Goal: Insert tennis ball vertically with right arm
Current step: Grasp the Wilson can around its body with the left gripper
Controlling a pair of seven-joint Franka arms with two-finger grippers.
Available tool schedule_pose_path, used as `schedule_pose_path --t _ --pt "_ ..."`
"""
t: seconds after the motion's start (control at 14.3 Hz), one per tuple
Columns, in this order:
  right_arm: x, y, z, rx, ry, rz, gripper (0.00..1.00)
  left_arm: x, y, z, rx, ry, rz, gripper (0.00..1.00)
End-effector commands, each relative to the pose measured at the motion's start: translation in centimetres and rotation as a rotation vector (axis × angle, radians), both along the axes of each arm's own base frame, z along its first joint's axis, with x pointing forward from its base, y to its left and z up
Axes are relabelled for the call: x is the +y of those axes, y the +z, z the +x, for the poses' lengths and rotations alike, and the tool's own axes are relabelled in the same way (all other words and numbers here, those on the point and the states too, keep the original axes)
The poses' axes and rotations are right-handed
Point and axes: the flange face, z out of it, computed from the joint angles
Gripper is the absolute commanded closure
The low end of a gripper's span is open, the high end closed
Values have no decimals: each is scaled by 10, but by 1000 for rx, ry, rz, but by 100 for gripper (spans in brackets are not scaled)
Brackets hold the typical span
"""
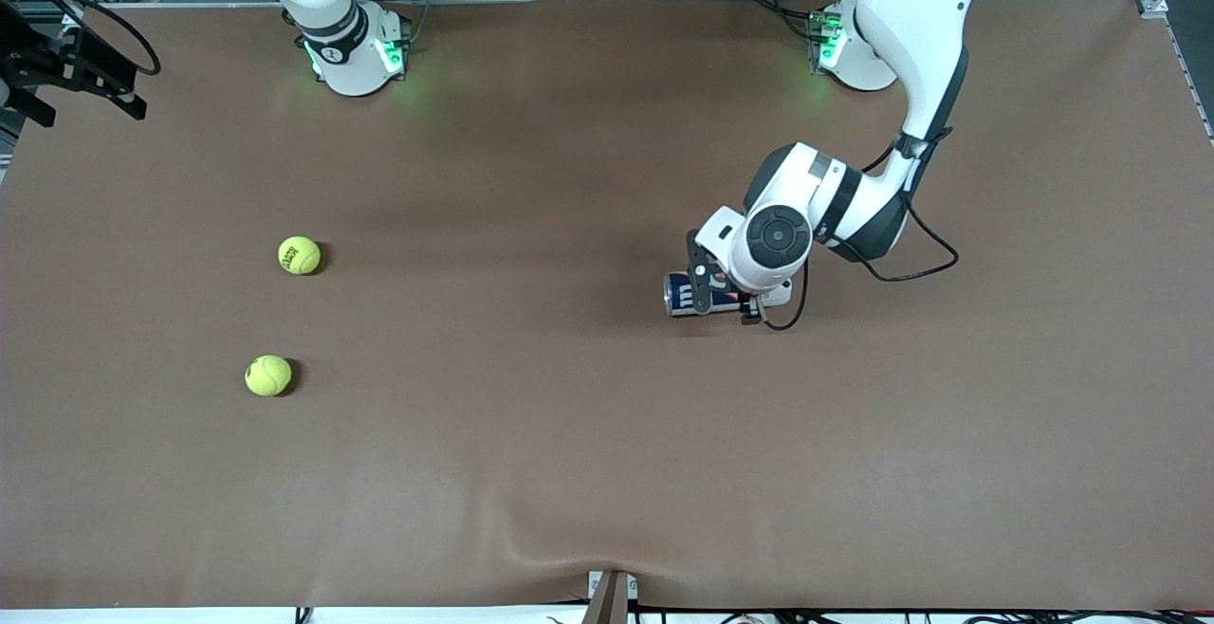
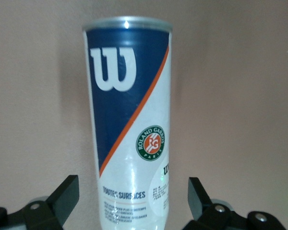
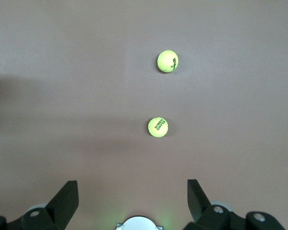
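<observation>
I am judging the task as barely begun; neither tennis ball is in the can, and both are lying loose on the counter point(image 1: 588, 472) toward my right arm's end. The farther ball point(image 1: 299, 255) is sitting nearer my bases; the nearer ball point(image 1: 268, 376) is lying closer to the front camera, the two well apart from each other and from the can.

My left gripper point(image 1: 713, 294) is reaching down over the Wilson can point(image 1: 685, 294), which is lying on its side on the counter toward the middle of the table; in the left wrist view the can point(image 2: 129, 124) is sitting between my spread jaws with a gap showing on each side, so I am not clamping it. By my reckoning the can is yet to be stood up or held steady before any ball goes in from above.

My right gripper point(image 3: 132, 203) is hanging high over the counter with jaws wide and holding nothing; in its wrist view both balls are lying below, one point(image 3: 158, 127) and the other point(image 3: 167, 61), neither between the jaws. Picking a ball, carrying it over and dropping it in are all left to do.

In the front view the right gripper itself is showing near the upper left edge; the arm's base is showing too. My left wrist is covering most of the can there, and I am unable to tell from any view whether the can's mouth is open or capped.
</observation>
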Motion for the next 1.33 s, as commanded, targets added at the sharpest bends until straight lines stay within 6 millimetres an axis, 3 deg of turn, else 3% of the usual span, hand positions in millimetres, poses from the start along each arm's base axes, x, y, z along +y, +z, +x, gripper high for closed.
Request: schedule_pose_path --t 0.0,0.42,1.12,1.19,1.26 --pt "0 0 -6 7 2 15 0 7 3 -14 -32 -28 -6 0" --pt "-12 -6 -7 2 -5 54 0 6 -19 -18 -71 -29 -32 0" --pt "-16 -5 -11 22 -13 55 0 1 -54 -16 -97 -30 -55 0" --pt "-18 -5 -11 21 -18 55 0 2 -54 -17 -95 -30 -54 6" --pt "-18 -7 -10 24 -18 55 0 1 -54 -17 -96 -35 -55 20"
